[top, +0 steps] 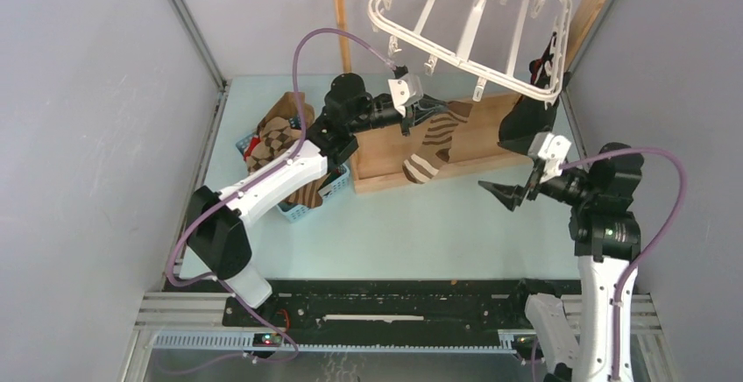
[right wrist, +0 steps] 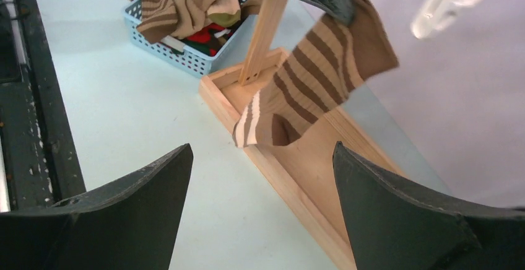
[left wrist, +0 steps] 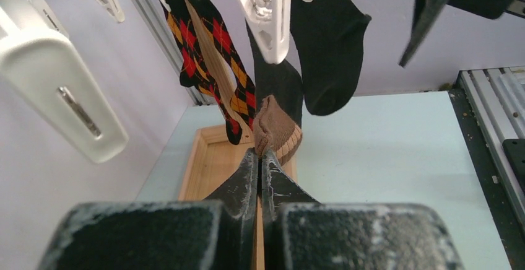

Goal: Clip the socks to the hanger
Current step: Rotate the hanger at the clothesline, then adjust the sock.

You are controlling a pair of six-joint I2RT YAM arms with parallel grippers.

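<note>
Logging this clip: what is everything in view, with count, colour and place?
hanger: one, white, hooked on the wooden rail at the back
wooden stand: one, pale wood, far side of the table
striped sock: one, tan and brown, dangling over the stand's base
argyle socks: apparently two, red-orange-black, clipped to the hanger
black socks: apparently two, clipped to the hanger
basket: one, blue, left of the stand
sock pile: count unclear, mostly brown and tan, in the basket
table: one, pale blue-green
left gripper: shut on the striped sock's cuff
right gripper: open, empty, in front of the stand's right part
</note>
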